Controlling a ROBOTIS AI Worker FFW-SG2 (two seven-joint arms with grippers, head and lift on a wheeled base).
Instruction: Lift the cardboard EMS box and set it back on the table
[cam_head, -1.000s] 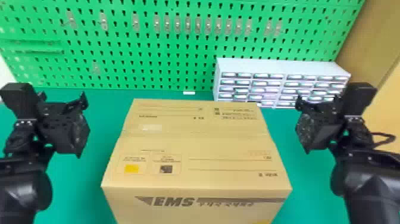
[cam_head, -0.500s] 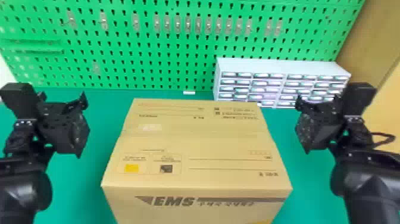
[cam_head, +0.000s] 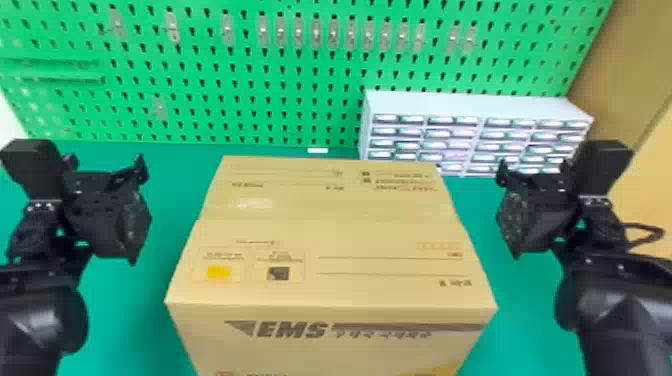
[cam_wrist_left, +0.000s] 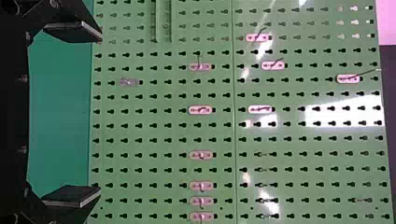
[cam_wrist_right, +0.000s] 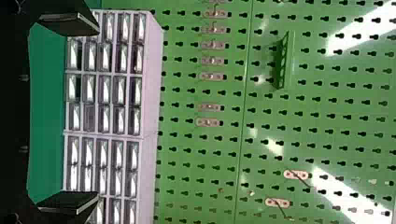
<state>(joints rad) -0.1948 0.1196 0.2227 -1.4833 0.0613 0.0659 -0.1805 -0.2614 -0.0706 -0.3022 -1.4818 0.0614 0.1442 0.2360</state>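
So the cardboard EMS box (cam_head: 310, 225), a big tan rectangular one, is front and center over the green tabletop (cam_head: 170, 200), top flaps closed, printed side facing the robot. Its base is cut off, so I can't tell how it sits. Going clockwise with the box in the middle and 12 o'clock pointing away from the robot: the black left gripper (cam_head: 105, 180) hangs a bit past 9, apart from the cardboard, fingers spread wide on nothing. The matching black right gripper (cam_head: 534, 180) mirrors it a bit before 3, also wide apart and empty. A pale boxy organizer with rows of small compartments (cam_head: 480, 105) stands around 1 to 2 o'clock, and the bright green perforated pegboard (cam_head: 300, 115) runs across 12, with little clear oval hooks (cam_head: 316, 32) on it.
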